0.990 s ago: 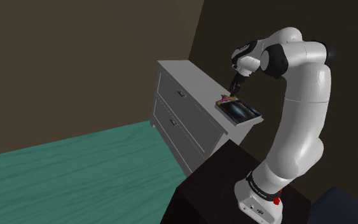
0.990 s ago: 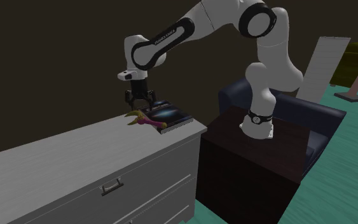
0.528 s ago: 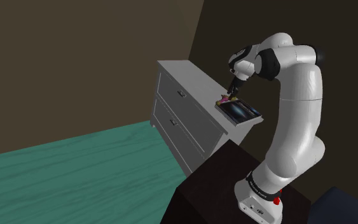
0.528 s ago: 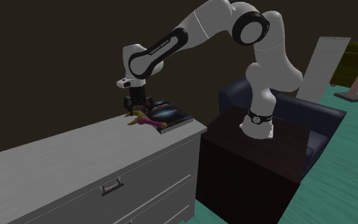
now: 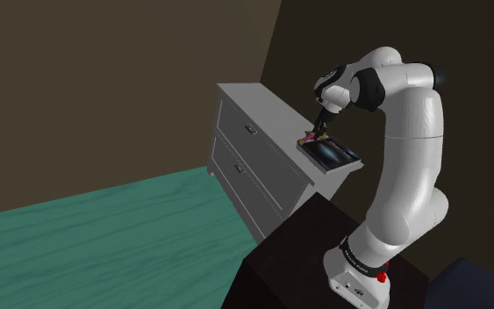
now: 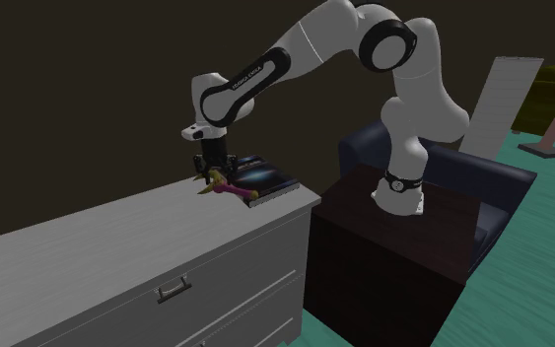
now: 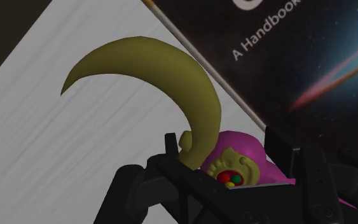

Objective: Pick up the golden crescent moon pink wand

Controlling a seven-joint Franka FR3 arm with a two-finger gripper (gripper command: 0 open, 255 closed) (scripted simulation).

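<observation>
fingers (image 7: 282,156) pinch pink wand (image 7: 199,127) by its jewelled head (gold crescent sticks out past gripper (image 7: 225,159)); wand low on white dresser (image 6: 117,237) top, dark book (image 6: 265,175) at its 3 o'clock in second exterior view

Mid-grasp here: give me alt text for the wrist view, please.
The black fingers clasp the pink head of a wand with a golden crescent moon, which lies on a white dresser top beside a dark starry book lettered "A Handbook".
</observation>
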